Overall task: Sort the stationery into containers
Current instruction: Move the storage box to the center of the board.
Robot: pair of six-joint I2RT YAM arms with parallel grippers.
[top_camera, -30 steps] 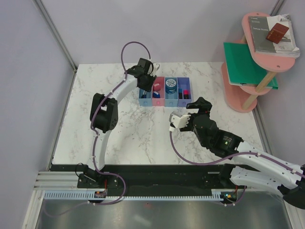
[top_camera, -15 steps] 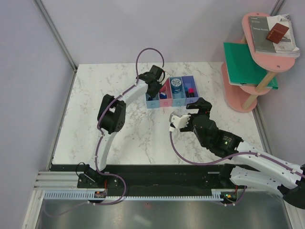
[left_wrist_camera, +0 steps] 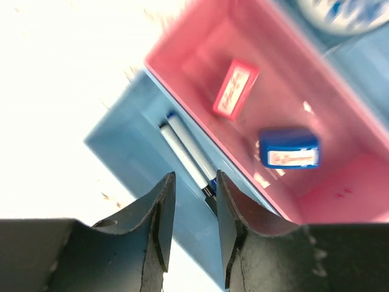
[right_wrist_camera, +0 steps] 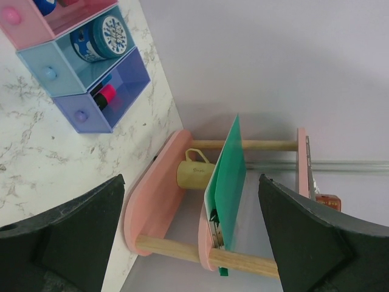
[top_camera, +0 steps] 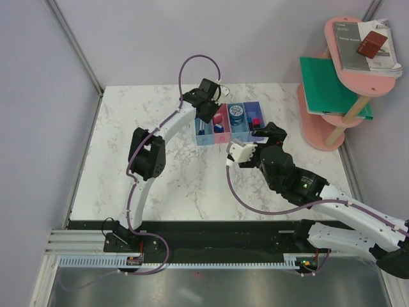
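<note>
The containers are a joined row of small bins at the back of the table. My left gripper hovers open and empty over the leftmost light blue bin; it shows in the top view as well. In that bin lie a blue-capped white marker and a black-capped white one. The pink bin holds a pink eraser and a blue block. A pink-tipped black marker lies in the purple-blue bin. My right gripper is wide open and empty in front of that end.
A round blue tin fills the third bin. The pink round shelf stands on the table's back right corner, with books, a green folder and a yellow mug. Grey walls close the table's left and back.
The row of containers has slid a little to the right along with my left gripper. My right arm has moved forward toward the bins, still open.
</note>
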